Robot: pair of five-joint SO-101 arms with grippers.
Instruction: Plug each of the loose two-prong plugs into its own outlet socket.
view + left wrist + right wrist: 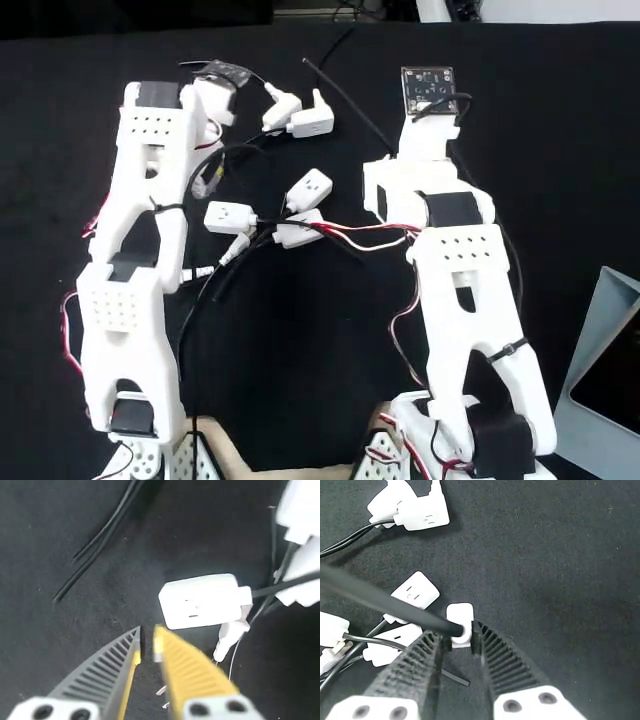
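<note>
My right claw [459, 639] is clenching a white two-prong plug [459, 622] between its fingertips. The plug's black cord [380, 602] is running off to one side across the black tabletop [560, 555]. Just past the plug on the cord's side, a near outlet socket [415, 592] is lying face up, crowded by other white pieces and cords. The tabletop on the plug's other side is lying bare. A far outlet socket [422, 515] is sitting beyond. My left claw [148, 632] is hovering clenched on nothing, its tips almost touching, near the edge of a white socket block [200, 601]. Beyond that, thin black wires [100, 535] are trailing over open tabletop.
</note>
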